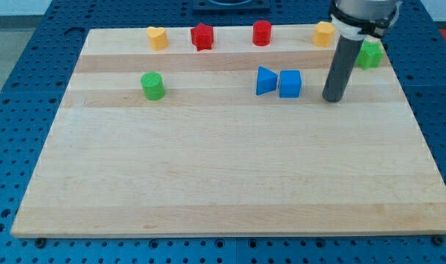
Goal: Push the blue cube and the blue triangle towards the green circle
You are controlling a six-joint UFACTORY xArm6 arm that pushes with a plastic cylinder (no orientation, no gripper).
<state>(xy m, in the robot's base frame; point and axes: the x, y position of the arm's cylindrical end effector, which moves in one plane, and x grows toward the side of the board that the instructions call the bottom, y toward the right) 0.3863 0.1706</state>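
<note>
The blue cube [290,83] and the blue triangle [265,81] sit side by side, touching, in the upper middle of the wooden board [223,176], the triangle on the left. The green circle [152,86] stands well to their left on the same row. My tip [332,99] rests on the board just to the right of the blue cube, with a small gap between them.
Along the view's top edge of the board stand a yellow heart [158,37], a red star [202,36], a red cylinder [262,33] and a yellow block [324,34]. A green block [370,55] sits at the top right, partly behind the rod.
</note>
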